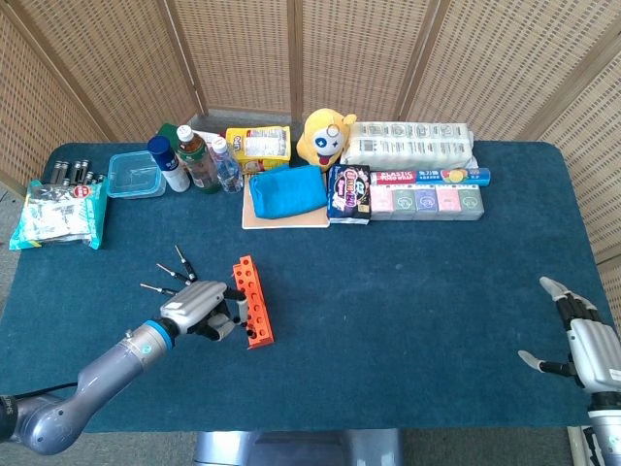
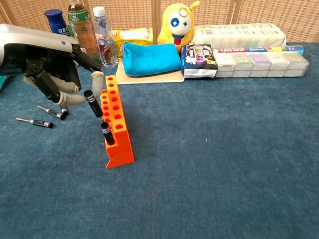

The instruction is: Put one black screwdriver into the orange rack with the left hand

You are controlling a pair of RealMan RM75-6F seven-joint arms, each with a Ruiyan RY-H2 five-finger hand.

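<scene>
My left hand (image 2: 60, 82) pinches a black screwdriver (image 2: 93, 103) tilted against the side of the orange rack (image 2: 115, 124), just above one already seated (image 2: 106, 133), so I judge its hidden tip could miss a hole and topple the rack.

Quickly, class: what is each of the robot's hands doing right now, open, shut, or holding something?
Left hand: holds a black screwdriver at the orange rack.
Right hand: open, fingers apart, holding nothing.
</scene>
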